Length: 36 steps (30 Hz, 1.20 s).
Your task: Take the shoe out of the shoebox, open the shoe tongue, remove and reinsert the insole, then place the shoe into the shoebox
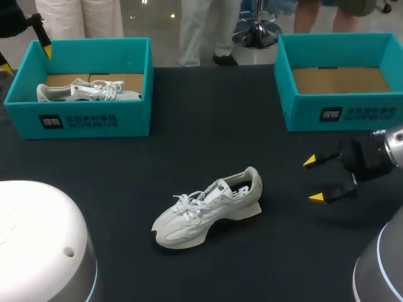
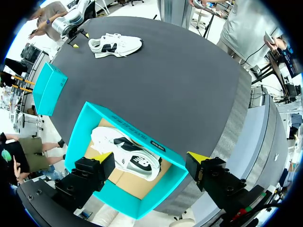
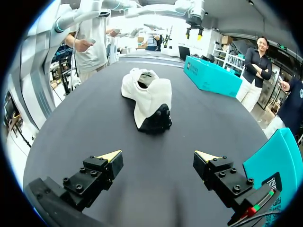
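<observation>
- Two white shoes: the table shoe [image 1: 208,211] and the boxed shoe [image 1: 88,92].
- Two teal shoeboxes: the left shoebox [image 1: 82,119] and the right shoebox [image 1: 343,113].
- Two grippers: the left gripper [image 2: 150,157] and the right gripper [image 1: 313,180].
- One dark table [image 1: 208,126].

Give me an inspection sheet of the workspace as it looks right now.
Surface: dark table, flat.
Job's things: white lace-up sneaker on the table's middle; second white sneaker inside left teal cardboard shoebox; right teal cardboard shoebox holds no shoe.
Clutter: nothing seen.
Grippers: left gripper open, above the left shoebox; right gripper open, apart from the middle sneaker.
Cables: nothing seen.
Surroundings: people standing around the table, lab equipment and shelving beyond.
</observation>
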Tool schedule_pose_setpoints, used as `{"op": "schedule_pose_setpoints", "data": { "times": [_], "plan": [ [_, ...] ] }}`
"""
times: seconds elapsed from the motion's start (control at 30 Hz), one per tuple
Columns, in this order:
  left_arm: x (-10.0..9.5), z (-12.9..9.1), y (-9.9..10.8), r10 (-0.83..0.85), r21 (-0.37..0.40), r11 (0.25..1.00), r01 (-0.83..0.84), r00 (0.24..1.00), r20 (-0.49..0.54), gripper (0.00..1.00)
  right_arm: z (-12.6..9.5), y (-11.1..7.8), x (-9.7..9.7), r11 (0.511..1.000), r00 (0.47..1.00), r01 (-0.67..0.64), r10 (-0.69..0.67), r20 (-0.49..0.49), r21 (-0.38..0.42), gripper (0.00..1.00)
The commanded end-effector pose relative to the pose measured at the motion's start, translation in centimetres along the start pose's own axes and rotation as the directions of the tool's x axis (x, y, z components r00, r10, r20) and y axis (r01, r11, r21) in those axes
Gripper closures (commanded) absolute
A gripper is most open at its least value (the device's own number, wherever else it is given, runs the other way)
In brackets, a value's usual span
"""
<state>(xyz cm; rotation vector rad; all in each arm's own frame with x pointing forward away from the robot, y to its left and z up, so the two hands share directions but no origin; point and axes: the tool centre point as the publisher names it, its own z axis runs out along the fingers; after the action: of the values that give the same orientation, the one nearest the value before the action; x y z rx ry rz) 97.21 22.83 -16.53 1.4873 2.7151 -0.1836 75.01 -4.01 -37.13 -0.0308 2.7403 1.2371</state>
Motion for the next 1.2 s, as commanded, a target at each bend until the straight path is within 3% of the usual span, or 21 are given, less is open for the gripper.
{"op": "schedule_pose_setpoints", "data": {
  "times": [0.03, 0.4, 0.9, 1.2],
  "plan": [
    [0.1, 0.0, -0.1, 0.001, -0.003, 1.0, -0.001, 1.0, 0.0, 0.0, 0.1, 0.1, 0.0, 1.0, 1.0, 0.0, 0.0, 0.0, 0.004, 0.0],
    [0.1, 0.0, -0.1, 0.001, -0.003, 1.0, -0.001, 1.0, 0.0, 0.0, 1.2, 0.7, -0.4, 0.999, 0.998, 0.039, -0.039, -0.046, -0.001, 0.0],
    [0.1, 0.0, -0.1, 0.001, -0.003, 1.0, -0.001, 1.0, 0.0, 0.0, 5.2, 2.3, -1.8, 0.994, 0.98, 0.111, -0.112, -0.165, -0.014, 0.0],
    [0.1, 0.0, -0.1, 0.001, -0.003, 1.0, -0.001, 1.0, 0.0, 0.0, 7.1, 3.6, -1.7, 0.99, 0.958, 0.136, -0.143, -0.249, -0.047, 0.0]
  ]
}}
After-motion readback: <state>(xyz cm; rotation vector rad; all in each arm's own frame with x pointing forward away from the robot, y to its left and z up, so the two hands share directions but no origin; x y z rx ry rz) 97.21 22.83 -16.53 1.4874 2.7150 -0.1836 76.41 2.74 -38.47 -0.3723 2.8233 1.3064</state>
